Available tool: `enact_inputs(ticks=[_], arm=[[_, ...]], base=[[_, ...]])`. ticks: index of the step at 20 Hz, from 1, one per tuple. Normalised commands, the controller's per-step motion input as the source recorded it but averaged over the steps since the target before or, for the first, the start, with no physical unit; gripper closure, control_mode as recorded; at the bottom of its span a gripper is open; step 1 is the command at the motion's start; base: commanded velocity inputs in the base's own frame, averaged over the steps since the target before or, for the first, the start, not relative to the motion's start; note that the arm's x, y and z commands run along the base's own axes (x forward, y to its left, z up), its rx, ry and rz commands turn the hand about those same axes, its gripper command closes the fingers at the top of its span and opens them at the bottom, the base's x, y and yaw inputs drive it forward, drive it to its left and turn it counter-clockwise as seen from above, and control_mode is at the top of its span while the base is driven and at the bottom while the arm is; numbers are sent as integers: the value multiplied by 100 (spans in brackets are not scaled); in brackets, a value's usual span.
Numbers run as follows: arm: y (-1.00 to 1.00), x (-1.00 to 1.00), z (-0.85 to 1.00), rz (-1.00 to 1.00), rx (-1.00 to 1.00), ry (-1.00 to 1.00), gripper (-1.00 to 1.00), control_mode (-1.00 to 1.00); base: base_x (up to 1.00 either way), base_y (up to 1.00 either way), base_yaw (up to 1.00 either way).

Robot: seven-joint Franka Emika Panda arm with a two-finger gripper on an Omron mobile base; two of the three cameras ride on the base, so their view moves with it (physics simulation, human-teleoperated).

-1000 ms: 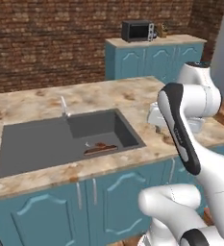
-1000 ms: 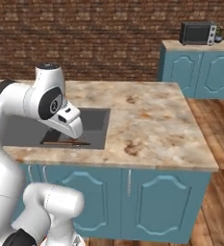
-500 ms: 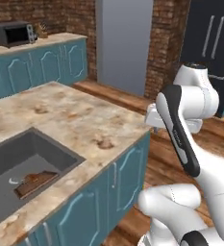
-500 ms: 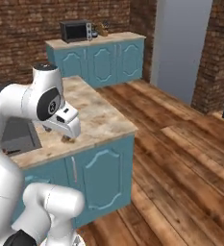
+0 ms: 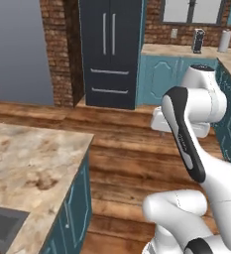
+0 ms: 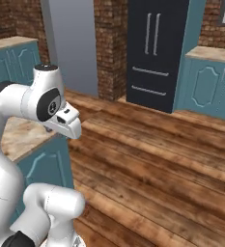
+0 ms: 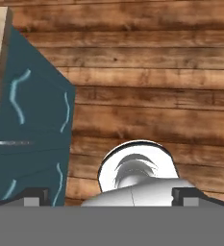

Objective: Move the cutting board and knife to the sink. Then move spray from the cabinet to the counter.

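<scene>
At the counter's (image 5: 23, 158) end, w/ a corner of the sink (image 5: 0, 225) just showing at its near left edge, I'm looking out over the wood floor (image 5: 122, 163). The dark fridge (image 5: 112, 49) stands well beyond the counter, more teal base units (image 5: 161, 74) to its right. Gripper (image 7: 111, 199) points down at the floor beside the counter's teal side panel (image 7: 31, 125), jaws spread fully, nothing between them. Board, knife, spray: can't see any from here. My read: sink part looks done, I'm in transit for the spray. Next needs locating the cabinet, squaring the base to it, raising the arm.
</scene>
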Motion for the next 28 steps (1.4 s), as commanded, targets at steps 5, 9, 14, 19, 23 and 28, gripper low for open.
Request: enact_inputs(ticks=[5, 9, 14, 19, 23, 28], arm=[[0, 0, 0, 0, 0, 0, -100, 100], [0, 0, 0, 0, 0, 0, -100, 100], [0, 0, 0, 0, 0, 0, -100, 100], [0, 0, 0, 0, 0, 0, -100, 100], [0, 0, 0, 0, 0, 0, -100, 100], [0, 0, 0, 0, 0, 0, -100, 100]], base=[[100, 0, -36], [100, 0, -19], [100, 0, -10], [100, 0, -20], [100, 0, -41], [100, 12, -42]])
